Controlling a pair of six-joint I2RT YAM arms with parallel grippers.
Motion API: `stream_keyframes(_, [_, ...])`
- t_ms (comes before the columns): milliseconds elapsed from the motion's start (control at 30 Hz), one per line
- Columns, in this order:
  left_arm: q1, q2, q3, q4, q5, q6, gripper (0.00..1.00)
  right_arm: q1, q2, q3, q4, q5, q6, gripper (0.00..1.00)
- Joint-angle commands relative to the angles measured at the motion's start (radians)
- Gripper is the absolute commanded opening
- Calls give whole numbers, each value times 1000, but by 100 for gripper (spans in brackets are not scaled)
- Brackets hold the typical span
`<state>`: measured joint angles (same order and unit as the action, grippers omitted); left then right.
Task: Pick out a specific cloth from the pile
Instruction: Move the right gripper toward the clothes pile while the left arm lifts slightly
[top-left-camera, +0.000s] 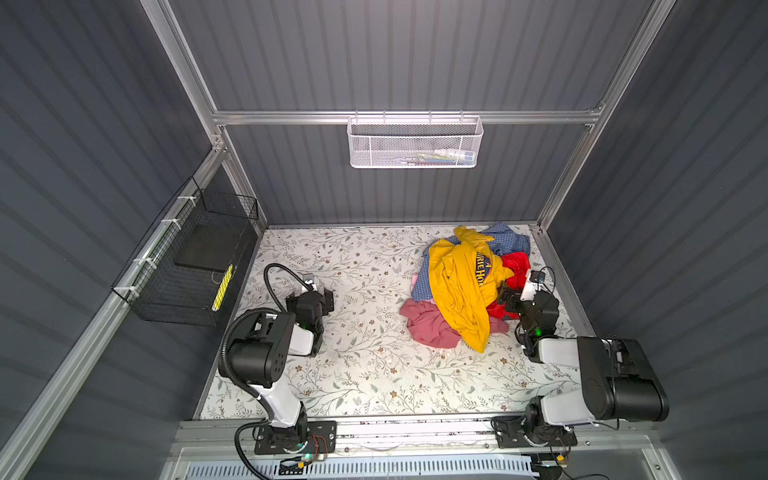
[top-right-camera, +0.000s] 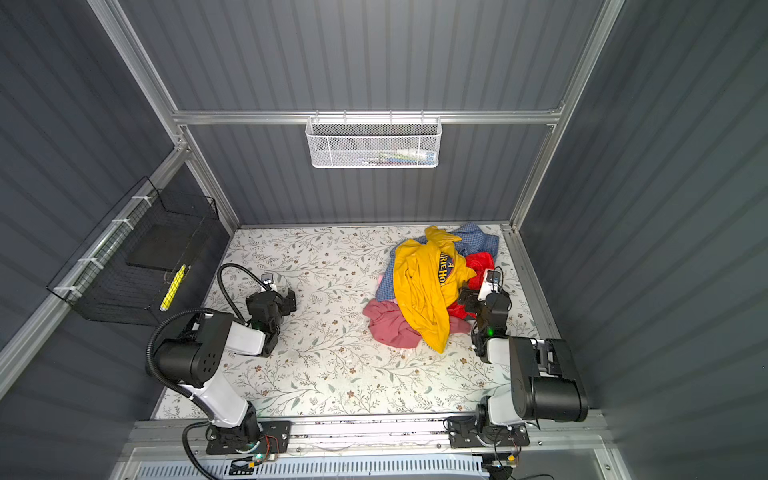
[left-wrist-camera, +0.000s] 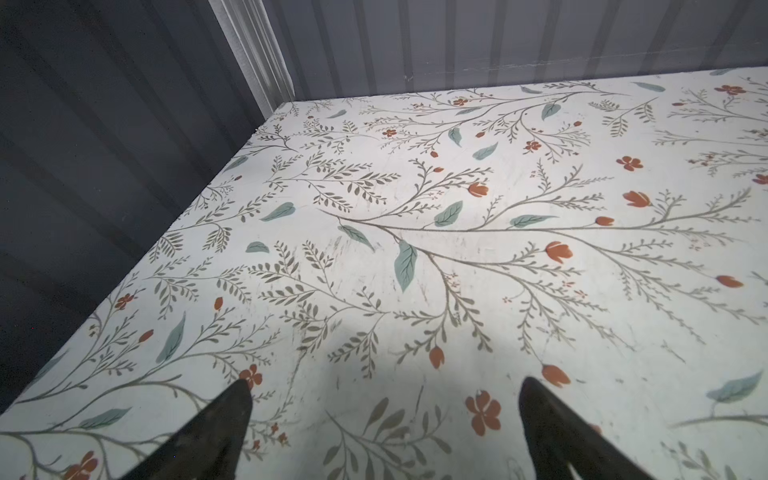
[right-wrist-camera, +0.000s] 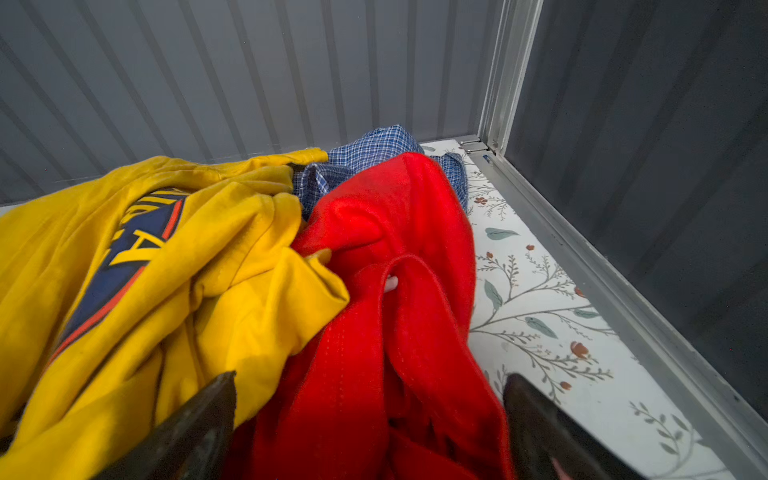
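Operator: Where is the cloth (top-left-camera: 428, 326) I want?

Helper: Your rose-pink cloth lies at the near edge of the pile (top-left-camera: 467, 282), soft and crumpled. The big yellow shirt (top-left-camera: 453, 266) drapes over part of it, so I think you must tug it out from below.

Operator: What am I holding?

Helper: Your right gripper (right-wrist-camera: 370, 379) is wide open and holds nothing, ready to grab, I guess. It hangs right by the fuzzy red garment (right-wrist-camera: 395, 324), the wrong one. Your left gripper (left-wrist-camera: 386, 386) is wide open too, empty, over the flowery table (left-wrist-camera: 415, 208), well apart from the pile.
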<state>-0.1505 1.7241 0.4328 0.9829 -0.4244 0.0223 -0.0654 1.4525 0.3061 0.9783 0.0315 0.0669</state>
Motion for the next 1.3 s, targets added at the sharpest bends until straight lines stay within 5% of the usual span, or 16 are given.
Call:
stream_keyframes(0, [6, -3, 4, 9, 5, -5, 100, -1, 4, 13, 7, -6, 1, 99])
stream_keyframes(933, [13, -8, 11, -2, 11, -9, 100, -11, -1, 3, 22, 4, 21, 99])
stream_keyframes(1133, [14, -141, 166, -417, 7, -35, 100, -38, -90, -22, -21, 37, 69, 99])
stream_keyframes(1267, [14, -221, 220, -555, -8, -123, 100, -107, -244, 111, -456, 3, 204, 99])
